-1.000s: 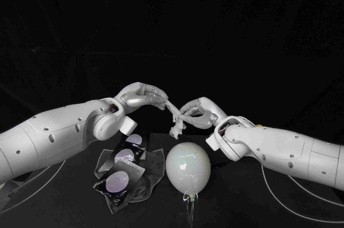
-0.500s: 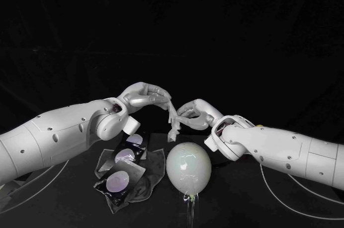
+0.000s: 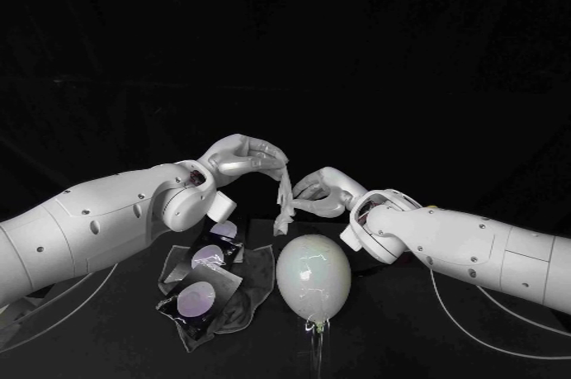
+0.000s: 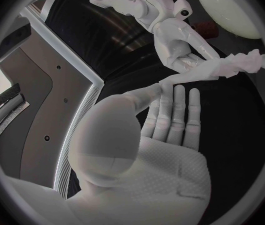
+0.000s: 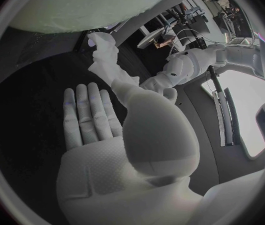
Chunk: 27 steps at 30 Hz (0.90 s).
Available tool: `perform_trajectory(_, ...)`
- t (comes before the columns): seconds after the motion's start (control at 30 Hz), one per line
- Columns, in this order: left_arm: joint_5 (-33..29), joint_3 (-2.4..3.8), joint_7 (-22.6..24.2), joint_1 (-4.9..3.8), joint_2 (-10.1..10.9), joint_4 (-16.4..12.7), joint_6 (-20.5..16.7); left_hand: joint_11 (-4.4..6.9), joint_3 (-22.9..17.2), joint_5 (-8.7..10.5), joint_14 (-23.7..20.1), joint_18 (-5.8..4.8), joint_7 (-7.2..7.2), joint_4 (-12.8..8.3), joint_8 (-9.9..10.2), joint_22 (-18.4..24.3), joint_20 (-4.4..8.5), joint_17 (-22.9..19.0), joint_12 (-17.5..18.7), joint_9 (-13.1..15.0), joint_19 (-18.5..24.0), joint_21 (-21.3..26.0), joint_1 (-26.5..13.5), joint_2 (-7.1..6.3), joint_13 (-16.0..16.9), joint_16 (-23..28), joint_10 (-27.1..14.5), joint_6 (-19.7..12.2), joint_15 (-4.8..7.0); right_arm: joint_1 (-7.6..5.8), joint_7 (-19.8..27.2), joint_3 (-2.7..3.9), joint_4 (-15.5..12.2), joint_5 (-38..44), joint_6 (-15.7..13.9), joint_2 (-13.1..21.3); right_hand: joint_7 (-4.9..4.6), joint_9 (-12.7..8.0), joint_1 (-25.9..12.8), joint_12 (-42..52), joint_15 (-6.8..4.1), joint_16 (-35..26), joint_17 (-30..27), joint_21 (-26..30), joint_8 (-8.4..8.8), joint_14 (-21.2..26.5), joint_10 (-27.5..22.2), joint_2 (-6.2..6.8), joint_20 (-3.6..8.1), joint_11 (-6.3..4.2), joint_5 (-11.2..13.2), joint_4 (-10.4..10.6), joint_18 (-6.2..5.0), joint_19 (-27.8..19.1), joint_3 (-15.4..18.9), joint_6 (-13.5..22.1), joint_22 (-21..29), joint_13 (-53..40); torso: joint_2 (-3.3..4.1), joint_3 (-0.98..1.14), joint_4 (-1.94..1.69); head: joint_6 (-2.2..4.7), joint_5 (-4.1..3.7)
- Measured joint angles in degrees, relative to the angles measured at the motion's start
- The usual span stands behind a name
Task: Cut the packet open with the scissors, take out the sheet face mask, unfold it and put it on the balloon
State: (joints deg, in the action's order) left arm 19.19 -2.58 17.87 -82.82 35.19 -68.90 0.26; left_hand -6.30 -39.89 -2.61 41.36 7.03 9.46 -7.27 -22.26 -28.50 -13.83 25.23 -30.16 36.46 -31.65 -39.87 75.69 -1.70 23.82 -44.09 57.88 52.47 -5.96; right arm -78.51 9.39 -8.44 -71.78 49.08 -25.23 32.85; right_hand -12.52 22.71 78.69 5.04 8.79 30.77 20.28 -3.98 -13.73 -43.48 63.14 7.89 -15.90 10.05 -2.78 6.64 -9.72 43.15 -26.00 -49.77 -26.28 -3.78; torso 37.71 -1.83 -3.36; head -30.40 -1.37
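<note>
Now: my left hand [image 3: 244,159] is raised, thumb nipping one end of the sheet face mask [image 3: 285,199] against the side of my fingers [image 4: 170,110]. The rest of them lie straight and close together.

My right hand [image 3: 321,189] sits just beside the left and a little lower. Its thumb is beside the mask, apart from fingers [image 5: 89,110] held flat, side by side.

The mask is bunched into a pale, twisted strip and is not yet unfolded. It runs between my two hands, and its loose end hangs down toward the balloon [image 3: 313,278]. The end does not touch it.

The balloon is pale and egg-shaped. It lies on the black worktop [image 3: 393,346] just below my hands, knot end toward me.

The packet [image 3: 202,292] is dark and crumpled, with pale round patches. It lies on the worktop just beside the balloon, on my left, near my left forearm.
</note>
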Motion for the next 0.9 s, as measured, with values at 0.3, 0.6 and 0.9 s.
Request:
perform_trajectory(0.3,0.0,0.01,0.1,0.0,0.2,-0.2,0.0,0.0,0.0,0.0,0.0,0.0,0.08,0.0,0.0,0.0,0.0,-0.1,0.0,0.0,0.0,0.0,-0.1,-0.07,0.0,0.0,0.0,-0.1,0.0,0.34,-0.7,-0.12,0.6,0.3,1.3,-0.3,-0.28,-0.1,0.8,0.0,0.19,0.3,0.0,0.0,0.01,0.2,0.0,-0.34,0.0,0.0,0.0,-0.3,0.03,0.0,-0.5,-0.7,0.3,0.0,-0.02,-0.03,0.02,-0.07,-0.17)
perform_trajectory(0.6,-0.1,0.01,0.3,0.0,0.3,-0.4,0.0,0.0,0.0,0.11,0.0,0.0,0.08,0.0,0.1,0.0,0.0,-0.1,0.0,0.0,0.0,0.0,-0.1,-0.08,0.0,0.0,0.0,-0.1,0.0,1.09,-1.1,-0.25,1.3,0.7,2.8,-0.5,0.12,-0.2,3.1,0.0,-0.09,0.8,0.1,0.0,0.01,0.5,0.4,-1.17,0.0,-0.35,0.0,-1.3,0.06,0.0,-1.9,-1.7,0.8,0.0,-0.01,-0.03,0.0,-0.24,-0.24)
perform_trajectory(0.9,-0.1,0.02,0.4,0.0,0.4,-0.6,0.0,-0.01,0.0,0.12,0.0,0.0,0.09,0.0,0.2,0.0,0.0,-0.1,0.0,0.0,0.0,0.0,-0.2,-0.16,0.0,0.0,0.0,-0.1,0.0,1.49,-1.2,-0.33,2.2,0.8,3.8,-1.0,0.14,-0.2,3.6,0.0,-0.2,1.0,0.1,0.0,0.01,0.6,0.5,-1.62,0.0,-0.52,0.0,-1.6,0.08,0.0,-2.2,-2.1,0.9,0.0,-0.03,-0.04,-0.05,-0.25,-0.18)
